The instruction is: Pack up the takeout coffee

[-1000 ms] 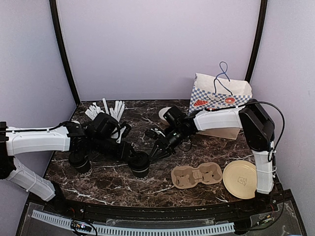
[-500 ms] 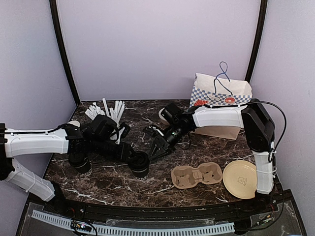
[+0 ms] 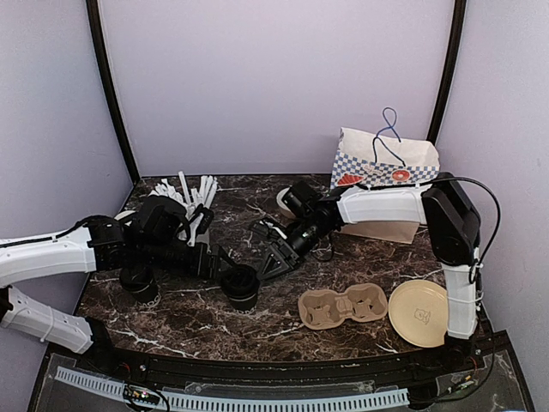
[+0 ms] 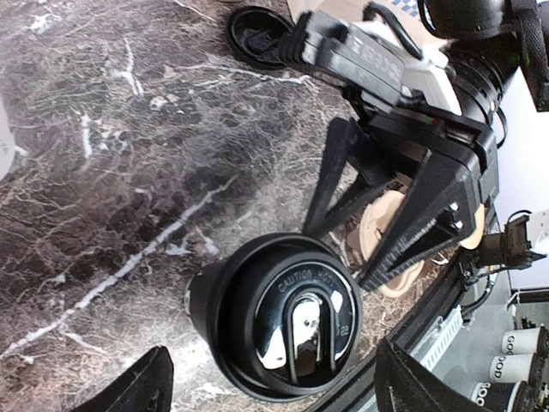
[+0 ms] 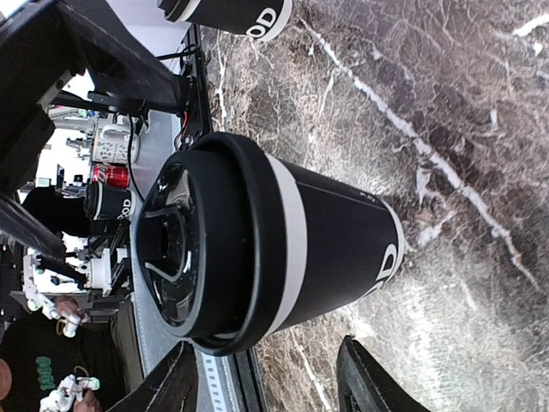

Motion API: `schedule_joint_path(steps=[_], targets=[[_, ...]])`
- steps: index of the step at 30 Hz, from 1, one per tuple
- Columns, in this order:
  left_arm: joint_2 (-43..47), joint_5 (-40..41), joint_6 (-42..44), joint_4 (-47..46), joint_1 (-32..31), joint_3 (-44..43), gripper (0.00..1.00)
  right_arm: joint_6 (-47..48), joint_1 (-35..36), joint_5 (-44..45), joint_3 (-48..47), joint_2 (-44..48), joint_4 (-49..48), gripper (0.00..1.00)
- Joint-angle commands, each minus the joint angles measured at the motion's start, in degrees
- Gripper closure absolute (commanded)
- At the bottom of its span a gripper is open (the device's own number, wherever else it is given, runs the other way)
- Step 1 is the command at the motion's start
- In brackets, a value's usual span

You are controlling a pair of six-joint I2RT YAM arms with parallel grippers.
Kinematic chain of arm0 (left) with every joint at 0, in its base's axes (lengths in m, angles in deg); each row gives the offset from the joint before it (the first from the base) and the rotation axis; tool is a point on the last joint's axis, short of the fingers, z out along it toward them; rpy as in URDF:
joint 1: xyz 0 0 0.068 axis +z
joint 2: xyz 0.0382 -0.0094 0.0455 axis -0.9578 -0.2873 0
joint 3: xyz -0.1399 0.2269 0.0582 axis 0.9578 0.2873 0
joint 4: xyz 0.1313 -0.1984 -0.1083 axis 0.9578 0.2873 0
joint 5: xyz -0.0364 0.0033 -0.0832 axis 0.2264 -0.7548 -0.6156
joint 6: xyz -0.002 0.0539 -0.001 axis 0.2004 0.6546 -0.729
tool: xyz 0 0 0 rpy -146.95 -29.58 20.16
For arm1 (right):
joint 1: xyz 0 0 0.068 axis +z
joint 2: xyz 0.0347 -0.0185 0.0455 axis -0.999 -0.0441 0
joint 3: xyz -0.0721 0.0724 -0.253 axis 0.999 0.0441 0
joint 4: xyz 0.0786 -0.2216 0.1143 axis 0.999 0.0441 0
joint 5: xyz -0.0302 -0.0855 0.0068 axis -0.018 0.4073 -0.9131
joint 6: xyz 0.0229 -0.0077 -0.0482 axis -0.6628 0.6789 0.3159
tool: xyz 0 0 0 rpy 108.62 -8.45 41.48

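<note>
A takeout coffee cup (image 3: 243, 287), black with a white band and a black lid, stands near the table's front centre. In the left wrist view this lidded cup (image 4: 283, 326) sits between my left gripper's (image 4: 274, 390) open fingers, with gaps on both sides. My left gripper (image 3: 214, 260) is just left of it in the top view. My right gripper (image 3: 271, 261) hangs open just right of the cup, and its wrist view shows the cup (image 5: 266, 249) beyond the spread fingertips of the gripper (image 5: 270, 382). A second black cup (image 3: 139, 281) stands under the left arm.
A cardboard cup carrier (image 3: 343, 306) and a tan round plate (image 3: 419, 312) lie at the front right. A checked paper bag (image 3: 383, 167) stands at the back right, white sticks (image 3: 184, 193) at the back left. A loose black lid (image 4: 257, 34) lies on the marble.
Both grippers have opened. The left arm has drawn back to the left, away from the lidded cup. The cup stands where it was.
</note>
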Motion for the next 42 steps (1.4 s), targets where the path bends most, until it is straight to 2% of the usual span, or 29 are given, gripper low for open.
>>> schedule_joint_path(steps=[1, 8, 22, 32, 35, 39, 42], targets=[[0.99, 4.29, 2.12, 3.12, 0.41, -0.88, 0.19, -1.01, 1.01, -3.34, 2.19, 3.12, -2.94, 0.43], [-2.82, 2.3, 3.89, 2.03, 1.36, -0.48, 0.31, -1.93, 3.04, -4.37, 3.73, 3.98, -4.08, 0.33], [-6.5, -0.45, 5.86, -4.22, 3.9, 0.54, 0.44, -7.11, 3.39, -3.88, 3.03, -0.48, -7.69, 0.43], [-2.79, -3.69, 2.86, -4.22, 3.93, 4.74, 0.56, -9.19, 3.07, -3.46, 0.89, -4.1, -7.47, 0.39], [-2.52, -4.38, 2.15, -4.16, 3.9, 6.16, 0.62, -9.88, 2.62, 1.25, 0.88, -4.98, -6.61, 0.4], [-2.4, -3.7, 0.82, -2.33, 3.9, 7.71, 0.65, -7.24, 1.67, 19.79, -1.23, -6.97, -0.87, 0.51], [-1.69, -3.09, 0.32, 0.68, 3.9, 8.2, 0.66, -4.6, -0.08, 21.94, -5.75, -8.21, 2.31, 0.54]])
